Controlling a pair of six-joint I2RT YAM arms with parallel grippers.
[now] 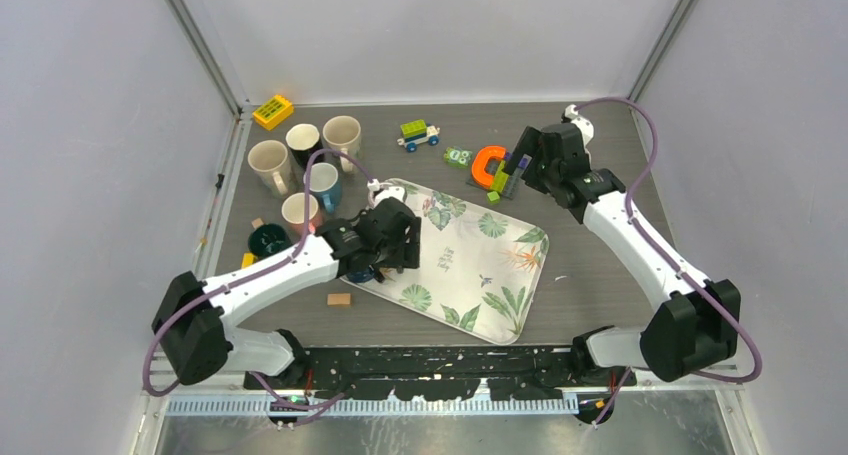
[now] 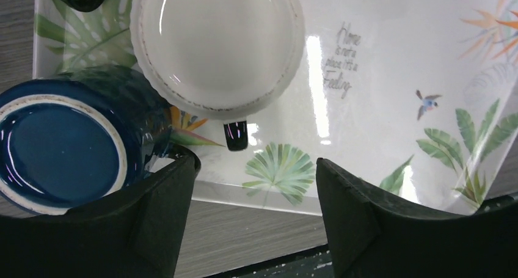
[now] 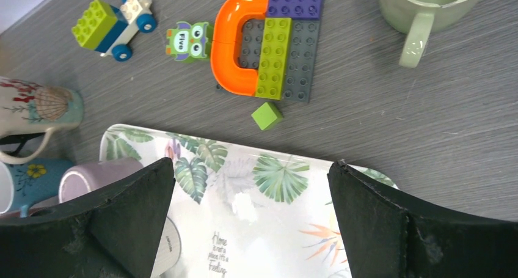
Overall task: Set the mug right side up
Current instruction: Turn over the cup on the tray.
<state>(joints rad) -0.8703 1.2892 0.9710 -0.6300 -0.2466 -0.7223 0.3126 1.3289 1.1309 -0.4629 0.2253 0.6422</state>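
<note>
Our left arm reaches over the tray's (image 2: 391, 58) left end, the left gripper (image 2: 256, 168) tilted down, jaws spread with nothing between them. Just past them the white mug (image 2: 217, 43) sits bottom-up on the tray. The blue mug (image 2: 61, 149) tips at the tray edge, base toward us. Overhead, the wrist hides the white mug and part of the blue one. Our right gripper (image 3: 250, 168) hovers near the bricks (image 3: 275, 52), jaws wide. The tray reads "Home is not a place it's a Feeling"; the owl block (image 3: 187, 41) reads "five".
</note>
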